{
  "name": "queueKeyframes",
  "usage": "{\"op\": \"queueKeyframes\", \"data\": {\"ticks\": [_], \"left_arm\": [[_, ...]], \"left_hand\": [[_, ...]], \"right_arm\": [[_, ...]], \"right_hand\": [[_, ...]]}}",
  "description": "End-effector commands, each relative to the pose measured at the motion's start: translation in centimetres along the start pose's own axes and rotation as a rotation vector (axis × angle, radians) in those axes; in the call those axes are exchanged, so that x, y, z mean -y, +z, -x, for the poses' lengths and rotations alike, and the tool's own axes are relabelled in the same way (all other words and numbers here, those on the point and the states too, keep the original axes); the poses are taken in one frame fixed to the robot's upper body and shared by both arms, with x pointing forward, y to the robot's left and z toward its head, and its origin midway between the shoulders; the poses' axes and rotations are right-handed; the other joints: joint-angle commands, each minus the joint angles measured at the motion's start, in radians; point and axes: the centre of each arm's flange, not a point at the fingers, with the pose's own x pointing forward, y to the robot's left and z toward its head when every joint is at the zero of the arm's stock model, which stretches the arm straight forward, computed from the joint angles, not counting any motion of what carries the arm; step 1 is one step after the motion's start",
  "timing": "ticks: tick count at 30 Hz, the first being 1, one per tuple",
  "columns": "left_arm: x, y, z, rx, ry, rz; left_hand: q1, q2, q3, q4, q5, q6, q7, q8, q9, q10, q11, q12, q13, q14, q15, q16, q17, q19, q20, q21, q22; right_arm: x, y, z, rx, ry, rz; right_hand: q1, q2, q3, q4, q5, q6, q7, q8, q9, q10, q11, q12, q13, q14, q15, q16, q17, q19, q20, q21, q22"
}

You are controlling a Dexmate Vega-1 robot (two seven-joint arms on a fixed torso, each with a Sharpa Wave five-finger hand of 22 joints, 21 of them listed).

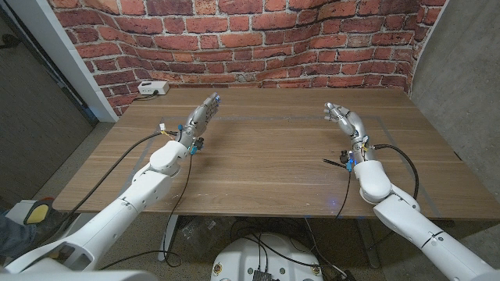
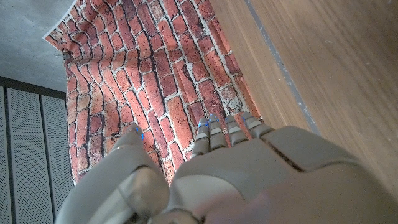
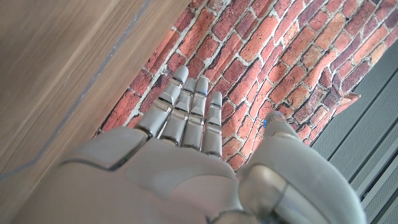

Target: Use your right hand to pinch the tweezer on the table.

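Observation:
My right hand [image 1: 344, 121] is raised over the right half of the wooden table [image 1: 266, 156], fingers apart and lightly curled, with nothing in it. In the right wrist view the right hand [image 3: 180, 149] points its straight fingers [image 3: 189, 106] at the brick wall, beside the table [image 3: 56, 56]. My left hand [image 1: 201, 115] hovers over the table's left half, fingers stretched toward the wall, and holds nothing. The left wrist view has the palm side of the left hand [image 2: 249, 180] with the table [image 2: 329, 68] beside it.
A white box [image 1: 152, 88] with a cable sits at the table's far left corner. A brick-pattern backdrop [image 1: 258, 39] rises right behind the far edge. A thin grey line [image 1: 273, 119] marks a rectangle on the tabletop. Black cables [image 1: 398, 152] hang off both wrists.

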Motion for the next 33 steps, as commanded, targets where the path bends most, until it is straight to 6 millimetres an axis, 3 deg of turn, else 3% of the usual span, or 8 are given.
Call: {"op": "queueKeyframes", "data": {"ticks": [1,7,14,19,27,30,33], "left_arm": [[-0.1,0.6,0.3,0.017,-0.002,-0.004],[-0.3,0.7,0.3,0.021,0.004,0.000],[-0.4,0.5,0.4,0.017,0.015,0.006],[-0.5,0.1,0.5,0.009,0.028,0.022],[-0.8,0.1,0.5,0.014,0.026,0.019],[-0.8,0.3,0.5,0.017,0.022,0.018],[-1.0,0.3,0.6,0.021,0.017,0.026]], "left_hand": [[0.003,-0.002,-0.003,0.002,-0.002,0.006,0.005,0.000,0.003,0.009,0.005,0.002,0.003,0.006,0.007,0.000,0.002,0.000,-0.018,0.008,0.005],[0.003,-0.002,-0.003,0.002,-0.002,0.005,0.006,-0.001,0.003,0.007,0.006,0.001,0.003,0.006,0.009,-0.001,0.002,-0.002,-0.016,0.006,0.005],[0.003,-0.002,-0.004,0.002,-0.002,0.003,0.008,-0.002,0.003,0.006,0.007,0.001,0.003,0.005,0.009,-0.002,0.002,-0.002,-0.014,0.006,0.005],[0.004,-0.002,-0.005,0.002,-0.002,0.003,0.007,-0.002,0.003,0.008,0.006,0.001,0.003,0.006,0.010,-0.002,0.002,-0.002,-0.013,0.006,0.005],[0.004,-0.003,-0.007,0.001,-0.002,-0.009,0.008,-0.007,0.003,0.006,0.012,0.000,0.003,0.006,0.012,-0.002,0.002,-0.004,-0.009,0.005,0.005],[0.004,-0.003,-0.008,0.001,-0.002,-0.028,0.011,-0.014,0.003,0.006,0.020,0.000,0.003,0.006,0.018,-0.002,0.002,-0.003,-0.009,0.004,0.005],[0.002,-0.006,-0.013,0.001,-0.002,-0.076,0.016,-0.025,0.002,-0.016,0.027,-0.008,0.003,-0.013,0.024,-0.008,0.002,-0.003,-0.010,0.004,0.005]], "right_arm": [[0.5,-1.2,-3.1,-0.012,0.143,-0.245],[0.5,-1.8,-4.3,-0.036,0.206,-0.324],[0.5,-2.8,-4.9,-0.054,0.214,-0.429],[0.5,-3.3,-5.1,-0.070,0.213,-0.469],[0.2,-3.9,-5.2,-0.083,0.212,-0.471],[0.1,-4.1,-5.2,-0.076,0.215,-0.470],[0.0,-4.2,-5.1,-0.071,0.213,-0.469]], "right_hand": [[-0.051,-0.014,-0.029,0.009,-0.007,-0.031,0.005,0.002,-0.003,-0.047,0.009,-0.011,0.004,-0.064,0.021,-0.009,0.001,-0.046,0.017,-0.027,0.000],[-0.093,-0.024,-0.053,0.020,-0.008,-0.050,0.017,0.006,-0.007,-0.110,0.026,-0.019,0.005,-0.135,0.046,-0.012,0.002,-0.110,0.038,-0.058,0.000],[-0.129,-0.034,-0.073,0.030,-0.006,-0.092,0.031,-0.001,-0.009,-0.147,0.039,-0.019,0.005,-0.179,0.058,-0.010,0.002,-0.147,0.043,-0.073,0.000],[-0.150,-0.038,-0.084,0.036,-0.003,-0.054,0.033,0.019,-0.008,-0.152,0.041,-0.013,0.005,-0.189,0.059,-0.005,0.001,-0.154,0.044,-0.073,0.001],[-0.164,-0.045,-0.094,0.037,-0.001,-0.106,0.037,0.003,-0.009,-0.170,0.040,-0.012,0.004,-0.204,0.059,-0.005,-0.001,-0.165,0.045,-0.075,0.000],[-0.178,-0.054,-0.105,0.038,0.001,-0.159,0.041,-0.008,-0.011,-0.202,0.046,-0.017,0.003,-0.239,0.065,-0.010,-0.002,-0.197,0.046,-0.083,0.000],[-0.200,-0.067,-0.123,0.037,0.006,-0.256,0.052,-0.011,-0.016,-0.289,0.048,-0.027,0.000,-0.311,0.073,-0.012,-0.004,-0.264,0.039,-0.091,0.000]]}}
